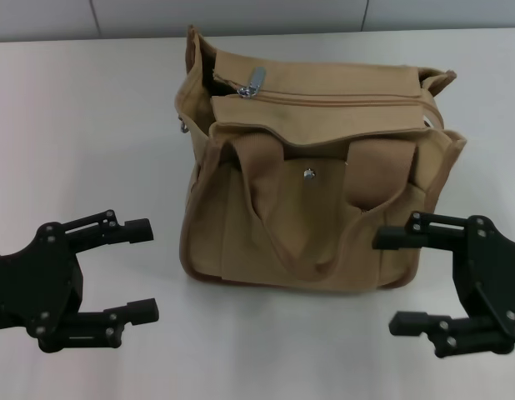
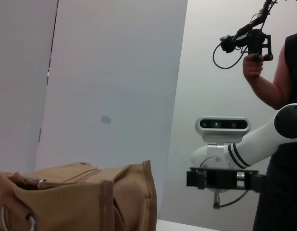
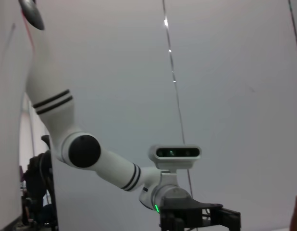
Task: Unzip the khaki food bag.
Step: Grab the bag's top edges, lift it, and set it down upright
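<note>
The bag (image 1: 316, 175) stands upright on the table (image 1: 91, 125), its zipper running side to side, pull (image 1: 254, 81) at the bag's left end. Both grippers hang spread and empty before it; left gripper (image 1: 134, 270) is nearer the pull than right gripper (image 1: 407, 279)

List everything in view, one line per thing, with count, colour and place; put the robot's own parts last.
khaki food bag: one, tan with brown piping, upright on the table between the two grippers, nearer the far edge.
zipper pull: one, silver, at the left end of the bag's top.
snap: one, silver, on the front pocket.
table: one, white, under the bag.
left gripper: one, black, open, near left, clear of the bag.
right gripper: one, black, open, near right, beside the bag's corner.
</note>
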